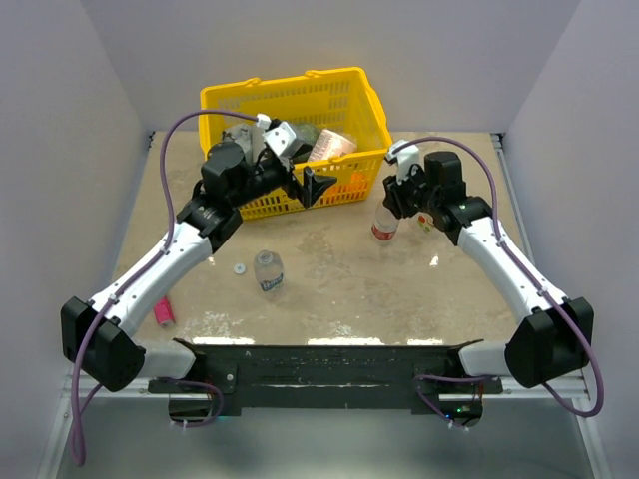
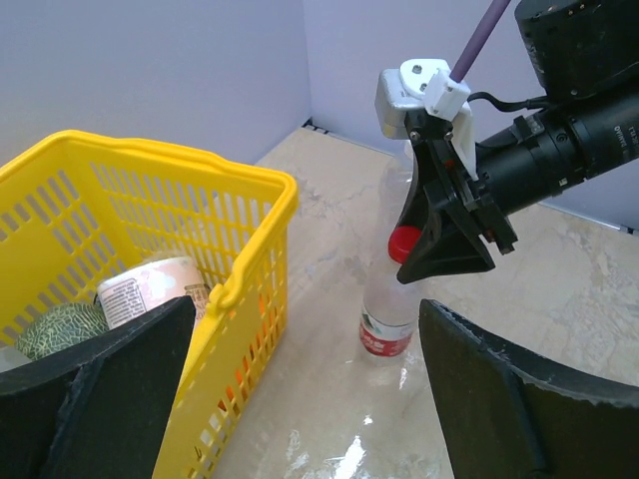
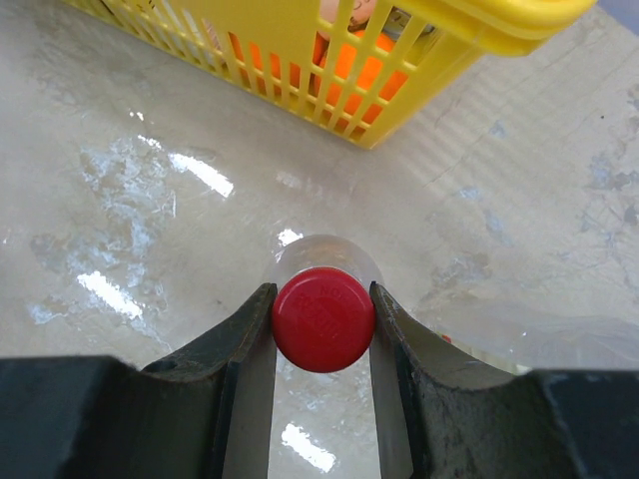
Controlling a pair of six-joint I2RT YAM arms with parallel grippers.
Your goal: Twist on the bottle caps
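A slim red-labelled bottle [image 1: 383,229] stands upright on the table, just off the yellow basket's right front corner. Its red cap [image 3: 322,318] sits on the neck, and my right gripper [image 3: 321,299] is shut on the cap from above, one finger on each side. In the left wrist view the same bottle [image 2: 387,324] and red cap [image 2: 402,242] show under the right gripper [image 2: 449,244]. My left gripper [image 1: 312,185] hangs open and empty by the basket's front wall, apart from the bottle. A short bottle with a bluish label [image 1: 268,270] stands mid-table, and a white cap [image 1: 240,267] lies to its left.
The yellow basket [image 1: 351,88] of goods stands at the back centre, its front wall close to both grippers. A pink tube [image 1: 163,311] lies near the left arm. In the right wrist view a faint clear plastic shape [image 3: 559,337] lies right of the held cap.
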